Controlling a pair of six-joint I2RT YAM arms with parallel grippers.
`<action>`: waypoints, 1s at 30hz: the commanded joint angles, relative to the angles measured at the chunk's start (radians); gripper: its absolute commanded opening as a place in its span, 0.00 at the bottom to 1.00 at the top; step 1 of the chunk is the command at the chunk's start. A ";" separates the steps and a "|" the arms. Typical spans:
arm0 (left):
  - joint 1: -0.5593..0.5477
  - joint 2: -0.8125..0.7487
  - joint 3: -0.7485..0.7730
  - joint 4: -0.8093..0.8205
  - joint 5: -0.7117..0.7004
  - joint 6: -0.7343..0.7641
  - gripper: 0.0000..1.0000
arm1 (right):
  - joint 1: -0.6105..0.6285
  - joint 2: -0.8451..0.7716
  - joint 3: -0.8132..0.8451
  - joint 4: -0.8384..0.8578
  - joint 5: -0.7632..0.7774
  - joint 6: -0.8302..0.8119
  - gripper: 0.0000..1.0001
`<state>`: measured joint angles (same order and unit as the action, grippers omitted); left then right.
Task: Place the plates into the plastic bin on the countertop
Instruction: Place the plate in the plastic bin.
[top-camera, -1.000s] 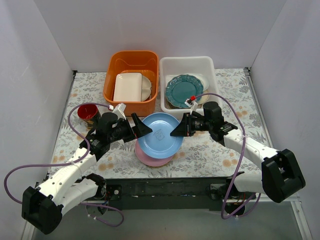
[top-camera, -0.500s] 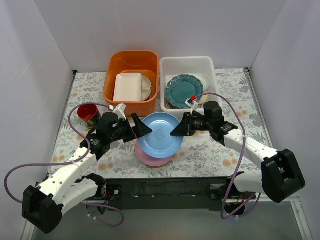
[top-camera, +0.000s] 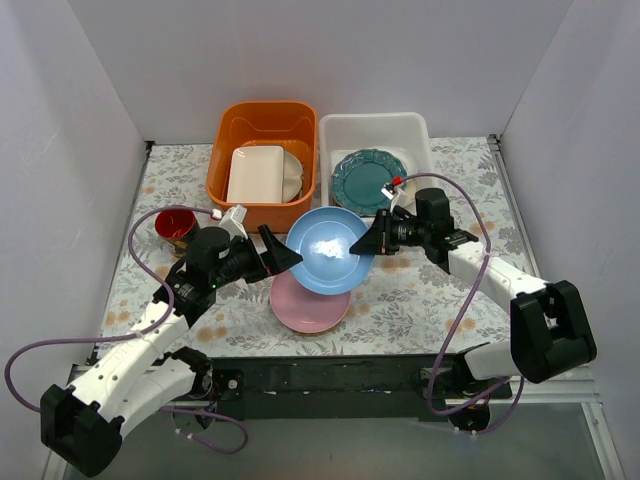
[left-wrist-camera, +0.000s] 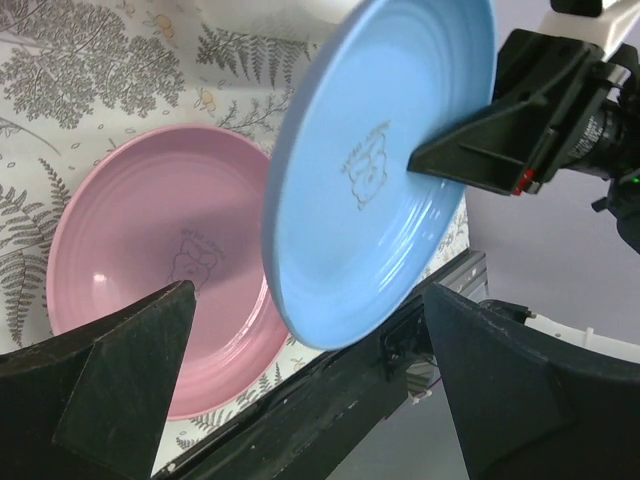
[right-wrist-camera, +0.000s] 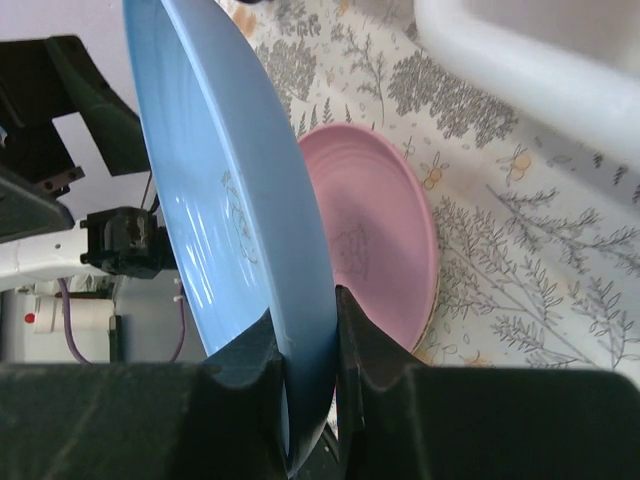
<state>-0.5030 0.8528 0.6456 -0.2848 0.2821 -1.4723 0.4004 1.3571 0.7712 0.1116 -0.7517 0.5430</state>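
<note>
light blue plate (top-camera: 328, 250) hangs tilted above the worktop (top-camera: 420, 300) at the centre of the frame, its right rim clamped between the fingers of the right gripper (top-camera: 368, 246). left gripper (top-camera: 285, 252) sits just beside the plate's left edge, fingers spread wide, holding nothing. below it a pink plate (top-camera: 310, 305) lies flat on the floral cloth. the white plastic bin (top-camera: 375, 122), upper right of centre, holds a teal scalloped plate (top-camera: 366, 180).

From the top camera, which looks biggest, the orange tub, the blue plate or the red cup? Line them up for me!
1. orange tub
2. light blue plate, though it is held up nearer the camera, so it may look bigger than it is
3. red cup
</note>
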 joint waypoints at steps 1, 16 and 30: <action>0.000 -0.047 0.012 0.033 0.009 0.013 0.98 | -0.038 0.023 0.108 0.014 -0.046 -0.028 0.01; 0.000 -0.037 -0.001 0.039 0.012 0.026 0.98 | -0.150 0.195 0.310 0.060 -0.109 0.017 0.01; -0.002 -0.055 -0.044 0.044 0.006 0.018 0.98 | -0.255 0.350 0.468 0.071 -0.120 0.064 0.01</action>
<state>-0.5030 0.8227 0.6151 -0.2531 0.2852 -1.4624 0.1738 1.6859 1.1572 0.1337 -0.8455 0.5793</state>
